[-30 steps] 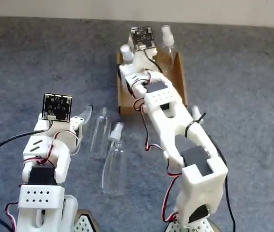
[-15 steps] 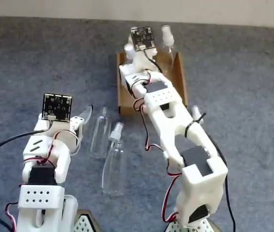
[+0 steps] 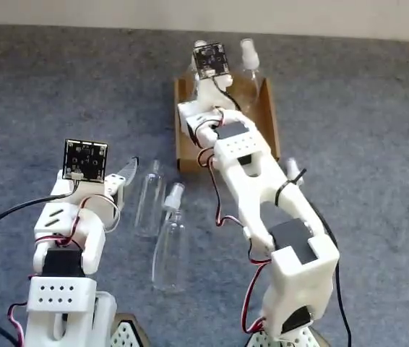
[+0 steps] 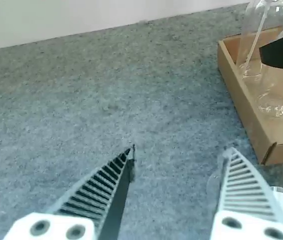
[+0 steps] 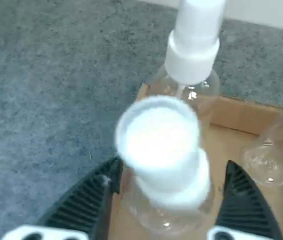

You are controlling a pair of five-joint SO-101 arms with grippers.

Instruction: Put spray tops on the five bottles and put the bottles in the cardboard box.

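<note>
One capped bottle (image 5: 157, 137), between spread tool (image 5: 170, 170) jaws

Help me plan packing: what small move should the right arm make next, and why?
Probably lift clear of the bottle: the right gripper has opened and straddles it inside the box, beside the other bottle standing there.

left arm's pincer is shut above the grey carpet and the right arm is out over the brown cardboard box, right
Not quite. The left pincer is open, not shut: the left wrist view shows its two toothed fingers spread well apart above the grey carpet. The rest holds: in the high view the right arm is out over the brown cardboard box.
</note>
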